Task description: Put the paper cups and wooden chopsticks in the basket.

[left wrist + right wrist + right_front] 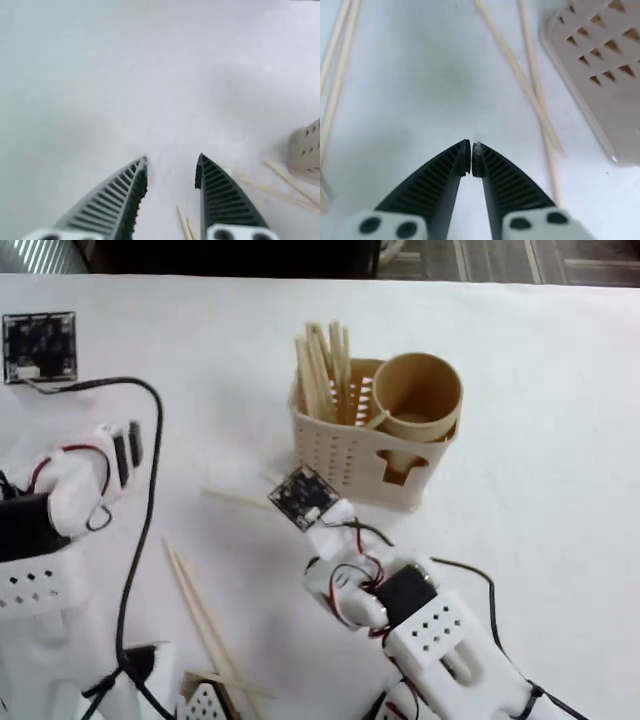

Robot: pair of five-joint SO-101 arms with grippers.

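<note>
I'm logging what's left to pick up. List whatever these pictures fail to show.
High view: how many paper cups sit in the basket; one rim shows, its wall hides anything nested below.
High view: count of upright chopsticks; they overlap.
High view: the near end of the loose chopsticks, cut off at the bottom edge.
Right wrist view: most of the basket, cut off by the edge.

White table (pixel 560 390) — a perforated basket (pixel 340 455) stands on it, with loose chopsticks (pixel 205 620) scattered flat just in front.
</note>
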